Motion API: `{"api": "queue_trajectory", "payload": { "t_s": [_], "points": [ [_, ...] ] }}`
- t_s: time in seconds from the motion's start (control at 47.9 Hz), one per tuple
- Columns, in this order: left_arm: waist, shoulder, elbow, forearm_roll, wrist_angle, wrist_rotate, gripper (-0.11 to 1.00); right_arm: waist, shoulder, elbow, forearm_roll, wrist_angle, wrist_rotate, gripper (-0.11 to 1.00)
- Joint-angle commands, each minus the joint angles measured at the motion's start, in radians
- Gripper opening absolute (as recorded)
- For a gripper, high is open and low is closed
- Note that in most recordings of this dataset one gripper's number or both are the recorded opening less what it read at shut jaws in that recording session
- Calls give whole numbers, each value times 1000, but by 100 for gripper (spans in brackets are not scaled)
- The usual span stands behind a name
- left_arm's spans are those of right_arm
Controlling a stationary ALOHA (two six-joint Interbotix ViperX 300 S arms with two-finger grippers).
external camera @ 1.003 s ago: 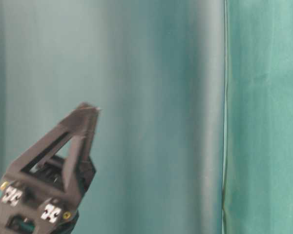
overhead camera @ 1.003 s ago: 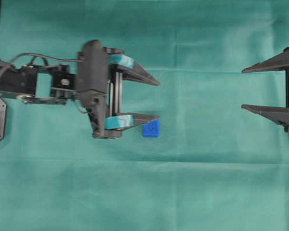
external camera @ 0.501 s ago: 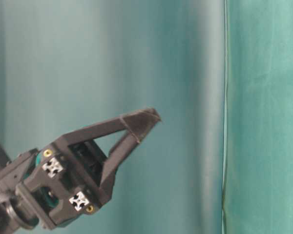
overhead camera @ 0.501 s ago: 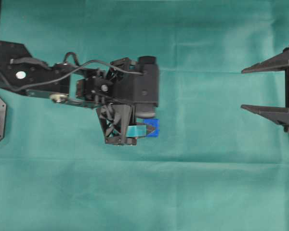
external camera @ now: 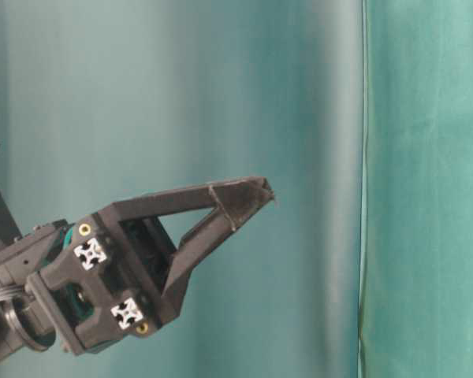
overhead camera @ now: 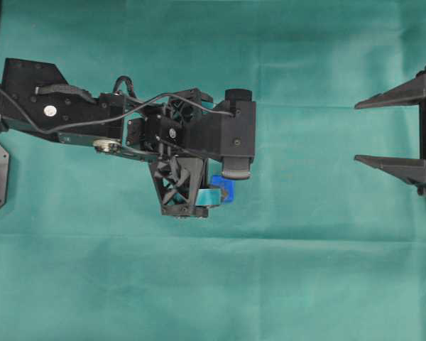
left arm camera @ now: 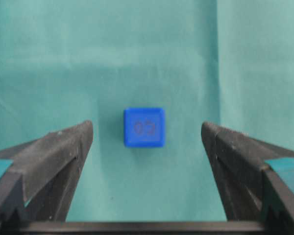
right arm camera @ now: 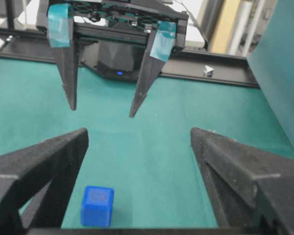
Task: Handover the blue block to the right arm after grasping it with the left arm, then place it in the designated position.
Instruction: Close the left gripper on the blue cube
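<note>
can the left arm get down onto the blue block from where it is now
Probably yes. In the left wrist view the blue block lies on bare green cloth, centred between the wide-open fingers of the left gripper with clear gaps on both sides. Nothing sits between them. The right gripper waits far off, open.

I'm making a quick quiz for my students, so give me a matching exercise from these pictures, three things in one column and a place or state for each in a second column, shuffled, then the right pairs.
Column one:
1. blue block
2. left gripper
3. right gripper

Column two:
A. open, at the right edge of the overhead view, far from the cube
B. resting on the green cloth, touched by nothing
C. open, pointing down, teal pads near its finger bases, well above the cube

Pairs: 1-B, 2-C, 3-A
</note>
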Motion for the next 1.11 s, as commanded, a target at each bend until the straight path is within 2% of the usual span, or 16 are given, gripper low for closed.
{"api": "queue_trajectory", "payload": {
  "t_s": [0.0, 0.773, 1.086],
  "points": [
    [-3, -15, -26, 0, -5, 3, 100, -3, 6, -21, 3, -3, 2, 94],
    [-5, -17, -18, 2, -6, 2, 100, -3, 8, -21, 3, -2, 2, 94],
    [-6, -12, 8, 0, -44, 2, 100, -3, 11, -21, 3, 2, 2, 94]
  ]
}}
